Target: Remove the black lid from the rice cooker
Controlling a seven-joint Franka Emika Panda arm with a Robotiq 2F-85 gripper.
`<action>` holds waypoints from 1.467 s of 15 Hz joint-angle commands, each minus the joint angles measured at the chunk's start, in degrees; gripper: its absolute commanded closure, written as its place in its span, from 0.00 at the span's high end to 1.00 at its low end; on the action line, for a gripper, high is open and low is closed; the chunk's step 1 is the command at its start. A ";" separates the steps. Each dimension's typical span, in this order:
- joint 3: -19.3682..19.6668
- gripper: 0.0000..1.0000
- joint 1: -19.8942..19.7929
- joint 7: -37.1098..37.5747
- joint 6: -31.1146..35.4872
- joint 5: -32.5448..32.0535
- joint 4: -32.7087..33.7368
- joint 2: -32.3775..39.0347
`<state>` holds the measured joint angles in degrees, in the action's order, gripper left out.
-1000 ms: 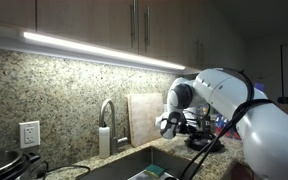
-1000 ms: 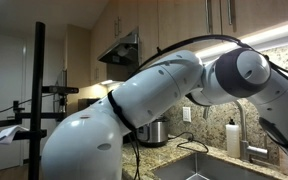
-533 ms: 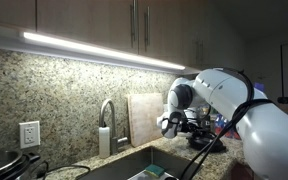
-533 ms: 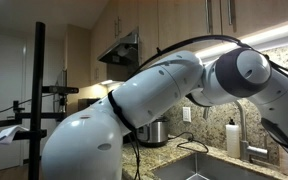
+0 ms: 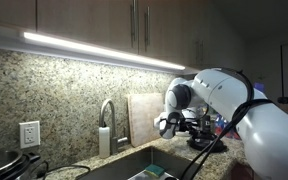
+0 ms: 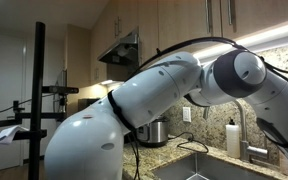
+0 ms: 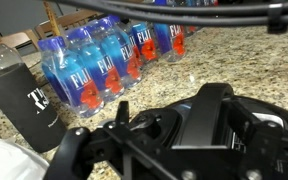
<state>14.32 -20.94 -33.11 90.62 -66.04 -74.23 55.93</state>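
One pincer (image 7: pixel 144 132) spread — one black cup (image 7: pixel 19 95) beside one bottle pack (image 7: pixel 104 60).

a bright strip light (image 5: pixel 104 51) glares; elsewhere dim, soft-focused.

A kitchen: granite backsplash (image 5: pixel 69 85), faucet (image 5: pixel 103 128), steel sink (image 5: pixel 114 166), wall cabinets (image 5: pixel 89 18).

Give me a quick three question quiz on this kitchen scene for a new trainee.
1. True or false: the Fiji water bottles stand on the granite countertop.
2. The cutting board is: A) leaning upright against the backsplash; B) lying flat on a stove; C) hanging from a hook.
3. In the wrist view, on which side of the bottles does the black tumbler stand?
Key: 1 true; 2 A; 3 picture-left.
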 commanded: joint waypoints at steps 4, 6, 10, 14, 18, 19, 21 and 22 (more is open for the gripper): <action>-0.72 1.00 0.99 -7.73 3.64 -5.48 -7.31 -5.67; -0.92 1.00 1.00 -9.11 6.14 -6.95 -11.21 -8.18; -0.80 1.00 1.37 -7.45 10.08 -10.27 -21.22 -14.17; 0.08 1.00 2.55 -3.98 13.25 -18.67 -31.52 -20.41; 0.87 1.00 2.50 -1.68 19.41 -33.91 -42.45 -28.19; 1.25 1.00 2.30 -1.20 21.27 -37.82 -45.41 -30.63; 2.23 1.00 1.88 -0.39 25.14 -45.61 -51.27 -35.84; 3.05 1.00 1.62 -0.08 27.38 -49.80 -54.29 -38.82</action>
<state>15.77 -18.77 -35.42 111.88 -105.78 -117.35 27.67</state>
